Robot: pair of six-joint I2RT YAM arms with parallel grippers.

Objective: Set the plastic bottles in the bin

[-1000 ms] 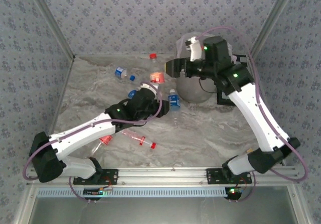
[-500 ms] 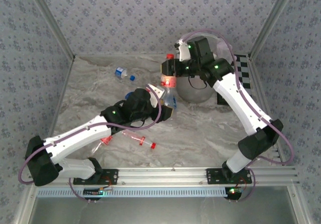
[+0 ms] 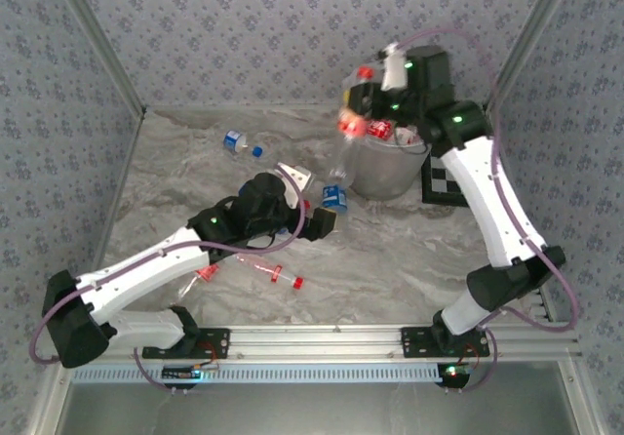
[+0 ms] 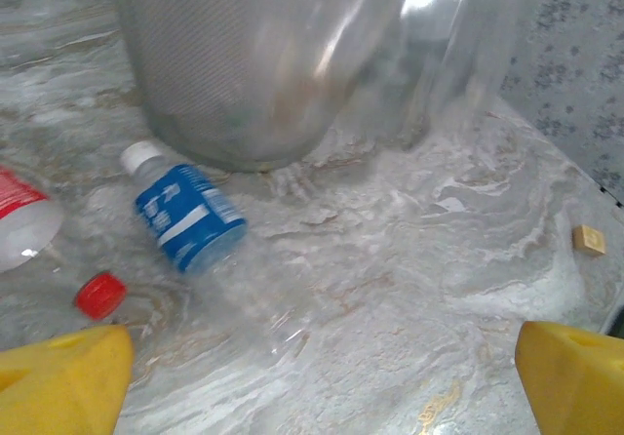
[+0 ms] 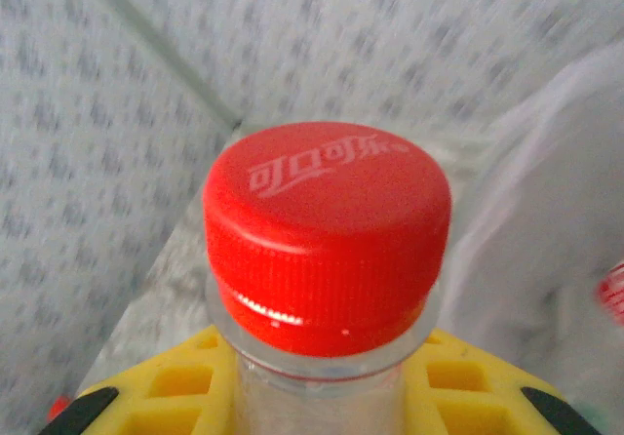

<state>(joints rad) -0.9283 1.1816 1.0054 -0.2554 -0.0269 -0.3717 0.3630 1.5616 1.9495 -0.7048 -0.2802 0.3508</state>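
Red plastic marks the bottle [image 3: 349, 128] that matters now: a red cap [image 5: 327, 230], a red label and a clear body. It hangs tilted just outside the bin [image 3: 388, 179], at the rim on the bin's left side, with its base below the rim and away from the wall. The right pincer [image 5: 327, 391] is clenched on its neck just under the cap, with one yellow finger on each side.

The bin is a grey translucent bucket with a clear bag in it, and it stands on the far right part of the counter [image 3: 390, 250]. Something red-labelled lies inside it, but I cannot tell clearly what.

Close to the left of the bin's foot, a blue-labelled bottle [image 4: 190, 216] with a white cap lies on its side. The left pincer [image 4: 322, 376] is released, with its yellow fingertips [image 4: 63, 381] wide apart. It is well above the counter on the near side of this bottle and grasps nothing.

Farther left of the bin lies another blue bottle [image 3: 237, 142], and well to the near left lie two red-capped bottles [image 3: 276, 273]. A checkerboard [image 3: 450, 181] lies just right of the bin.
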